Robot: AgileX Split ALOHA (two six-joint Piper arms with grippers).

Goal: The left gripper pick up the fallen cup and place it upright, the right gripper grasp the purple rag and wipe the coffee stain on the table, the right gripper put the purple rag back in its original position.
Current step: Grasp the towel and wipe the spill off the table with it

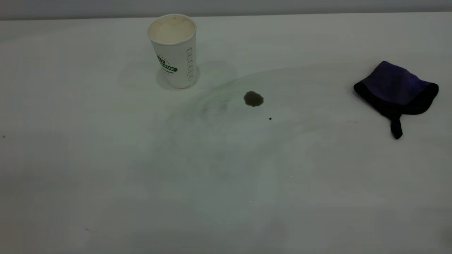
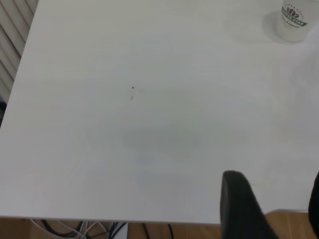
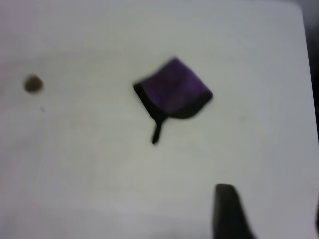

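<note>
The white paper cup (image 1: 174,49) with the green logo stands upright at the table's (image 1: 226,176) back left, its cream inside showing. It also shows far off in the left wrist view, cup (image 2: 293,20). The coffee stain (image 1: 253,98) is a dark blot near the middle. To the right lies the purple rag (image 1: 395,88), its black tab pointing toward the front. Neither arm appears in the exterior view. My left gripper (image 2: 274,181) hangs open over the table's edge, holding nothing. My right gripper (image 3: 271,201) is open, short of the rag (image 3: 172,92) and away from the stain (image 3: 33,83).
A tiny black speck (image 1: 270,119) sits just right of and in front of the stain. Faint grey smears arc across the tabletop's middle. The left wrist view shows the table's edge with cables (image 2: 99,230) below it.
</note>
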